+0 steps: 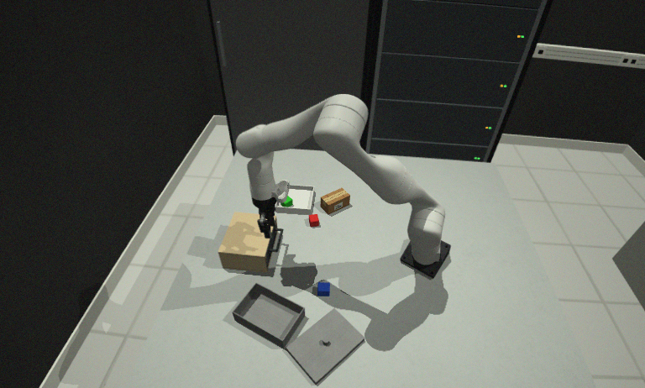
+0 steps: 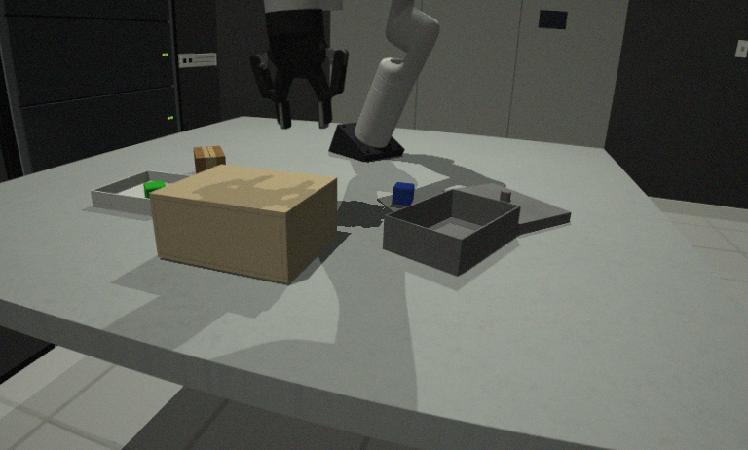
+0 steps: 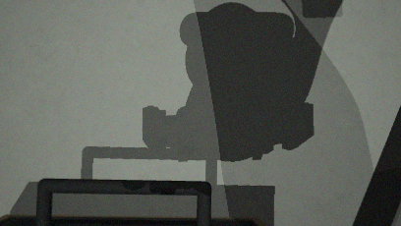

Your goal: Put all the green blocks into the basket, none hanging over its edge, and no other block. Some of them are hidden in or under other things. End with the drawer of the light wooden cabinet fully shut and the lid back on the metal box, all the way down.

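The gripper [image 1: 266, 233] [image 2: 304, 124] is open, pointing down above the drawer-handle side of the light wooden cabinet [image 1: 240, 243] [image 2: 220, 235], with nothing between its fingers. The cabinet's dark handle [image 1: 277, 242] [image 3: 123, 186] sticks out; no drawer gap shows. A green block [image 1: 286, 201] [image 2: 153, 189] lies inside the white basket [image 1: 303, 199] [image 2: 119, 203], partly hidden by the cabinet in the exterior view. The metal box [image 1: 270, 315] [image 2: 422, 240] stands uncovered, no block seen inside. Its lid [image 1: 315, 359] [image 2: 539, 209] lies on the table beside it, knob up.
A red block [image 1: 313, 220] lies just in front of the basket's right end. A blue block [image 1: 323, 289] [image 2: 402, 193] lies near the metal box and lid. A brown cardboard box [image 1: 335, 201] [image 2: 208, 160] stands right of the basket. The arm's base [image 1: 425, 270] [image 2: 365, 150] is at the right in the top view.
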You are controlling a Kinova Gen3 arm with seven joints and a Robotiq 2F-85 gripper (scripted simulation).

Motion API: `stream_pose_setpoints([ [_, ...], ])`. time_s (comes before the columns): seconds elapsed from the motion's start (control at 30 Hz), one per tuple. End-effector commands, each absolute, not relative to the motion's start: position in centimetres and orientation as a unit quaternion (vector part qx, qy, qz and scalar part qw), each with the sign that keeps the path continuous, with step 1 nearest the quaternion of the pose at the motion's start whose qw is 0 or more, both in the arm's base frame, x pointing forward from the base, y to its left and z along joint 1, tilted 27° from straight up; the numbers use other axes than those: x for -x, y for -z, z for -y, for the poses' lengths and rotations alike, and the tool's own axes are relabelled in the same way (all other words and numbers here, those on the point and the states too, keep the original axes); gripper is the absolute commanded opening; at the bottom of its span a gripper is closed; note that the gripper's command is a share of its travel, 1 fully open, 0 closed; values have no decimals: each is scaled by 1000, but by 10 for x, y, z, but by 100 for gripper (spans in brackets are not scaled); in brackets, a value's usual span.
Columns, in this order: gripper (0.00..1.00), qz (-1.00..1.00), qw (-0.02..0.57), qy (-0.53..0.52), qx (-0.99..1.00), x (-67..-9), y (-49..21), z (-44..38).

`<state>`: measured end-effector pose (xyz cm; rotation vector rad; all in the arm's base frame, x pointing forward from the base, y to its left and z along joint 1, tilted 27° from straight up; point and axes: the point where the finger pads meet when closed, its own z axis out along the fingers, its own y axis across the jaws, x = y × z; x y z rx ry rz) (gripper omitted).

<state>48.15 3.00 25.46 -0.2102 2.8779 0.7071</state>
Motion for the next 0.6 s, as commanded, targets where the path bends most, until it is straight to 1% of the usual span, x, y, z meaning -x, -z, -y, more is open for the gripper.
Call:
stream_pose_setpoints([
  [0.0,61,-950,127,-211,192,-449,-281,-85],
  [0.27,61,-895,171,-161,379,-359,-294,-175],
  [0.33,61,-884,178,-152,404,-335,-297,-195],
  [0.4,61,-884,178,-152,404,-335,-297,-195],
  [0.43,61,-880,178,-149,414,-302,-305,-221],
  [0.57,61,-870,183,-142,435,-265,-316,-246],
])
